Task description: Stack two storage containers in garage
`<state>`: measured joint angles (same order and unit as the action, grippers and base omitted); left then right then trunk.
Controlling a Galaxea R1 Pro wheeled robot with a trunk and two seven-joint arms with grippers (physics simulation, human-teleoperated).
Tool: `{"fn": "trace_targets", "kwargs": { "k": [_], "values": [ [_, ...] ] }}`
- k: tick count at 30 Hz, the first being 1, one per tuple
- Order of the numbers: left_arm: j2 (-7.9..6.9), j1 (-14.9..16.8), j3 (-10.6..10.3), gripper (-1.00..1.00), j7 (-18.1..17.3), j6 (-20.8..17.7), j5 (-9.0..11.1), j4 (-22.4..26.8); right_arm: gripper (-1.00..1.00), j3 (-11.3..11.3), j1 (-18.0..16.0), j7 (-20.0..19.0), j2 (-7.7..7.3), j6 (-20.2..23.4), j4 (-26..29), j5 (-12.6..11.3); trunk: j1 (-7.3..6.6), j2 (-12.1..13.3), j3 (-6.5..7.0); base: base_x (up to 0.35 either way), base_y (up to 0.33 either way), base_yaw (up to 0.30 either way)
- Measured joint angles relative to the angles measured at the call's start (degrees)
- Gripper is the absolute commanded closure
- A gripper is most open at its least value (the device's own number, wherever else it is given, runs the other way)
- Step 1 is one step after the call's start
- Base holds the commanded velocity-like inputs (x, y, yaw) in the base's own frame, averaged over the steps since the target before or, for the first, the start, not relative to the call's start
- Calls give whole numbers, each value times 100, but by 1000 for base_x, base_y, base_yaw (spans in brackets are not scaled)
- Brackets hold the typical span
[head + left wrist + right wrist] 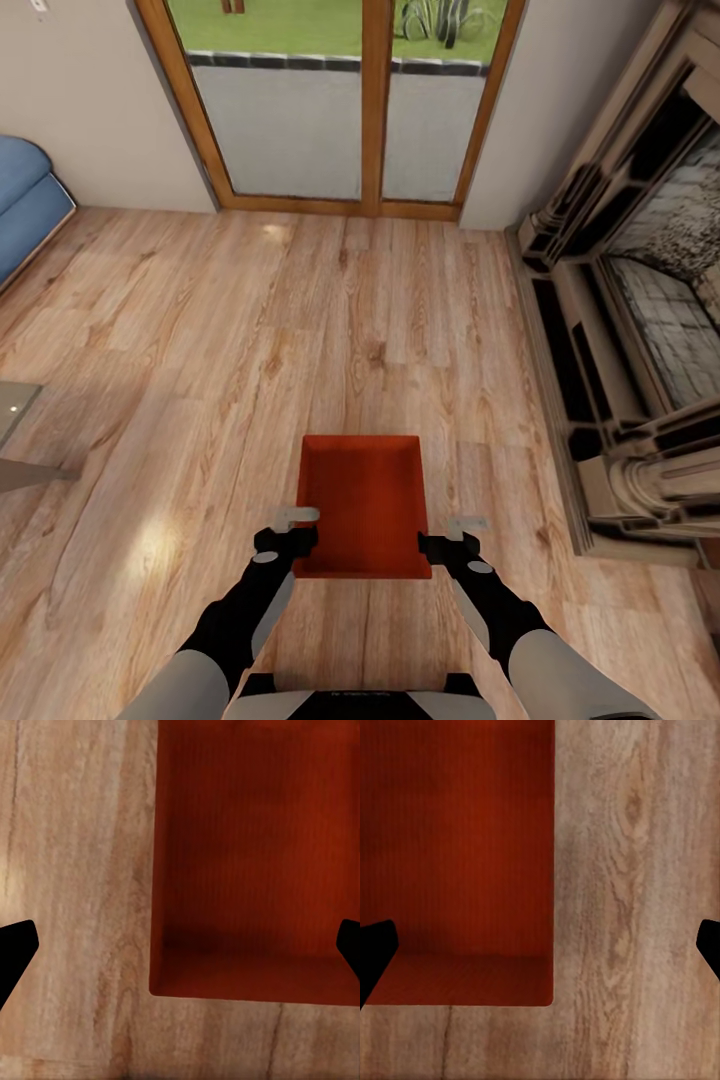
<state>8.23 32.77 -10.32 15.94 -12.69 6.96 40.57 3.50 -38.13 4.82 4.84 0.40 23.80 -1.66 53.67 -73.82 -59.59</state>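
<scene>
I see one orange-red bin (364, 500) lying open side up on the light wood floor (200, 350) of the living room, directly ahead of the robot, with the glass doors (340, 100) beyond it and the stone fireplace (640, 330) to the right.

Handling, as I judge it: the bin is a rigid, thin-walled plastic tray, empty and therefore light. Its finely ribbed surface should give the pads some friction. The low straight side walls are the place to take hold: one wall per arm, near the corners closest to the robot, each wall pinched between the fingers so the load stays level.

Position: the left gripper (296, 528) is at the bin's near left corner and the right gripper (452, 533) at its near right corner. In the left wrist view the bin's left wall edge (154, 870) runs between the two dark fingertips (15, 952), with floor on one side and bin interior on the other. The right wrist view mirrors this at the right wall (552, 870). Both grippers are spread wide and straddle their walls; neither clamps anything. I cannot tell whether the fingertips have reached wall height.
</scene>
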Motion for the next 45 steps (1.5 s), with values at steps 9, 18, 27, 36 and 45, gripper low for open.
{"fn": "trace_targets", "kwargs": {
  "k": [9,18,27,36,45],
  "values": [
    [-5,0,-10,-100,0,9,-2,-18,-100,0,0,4,2,4,0,16,198,-361,-162,0,0,0],
    [-9,2,-11,-100,-3,17,24,-31,-100,-8,0,8,2,15,0,15,395,-722,-323,0,0,0],
    [-30,0,-10,-100,-9,17,29,-61,-100,-8,0,13,2,-5,0,15,593,-1083,-485,0,0,0],
    [-55,0,1,-100,-13,25,52,-67,-100,-14,0,14,-7,-16,1,15,791,-1444,-646,0,0,0],
    [-107,0,4,-100,-17,26,59,-78,-100,-11,0,14,-7,-16,1,15,989,-1805,-808,0,0,0]
  ]
}}
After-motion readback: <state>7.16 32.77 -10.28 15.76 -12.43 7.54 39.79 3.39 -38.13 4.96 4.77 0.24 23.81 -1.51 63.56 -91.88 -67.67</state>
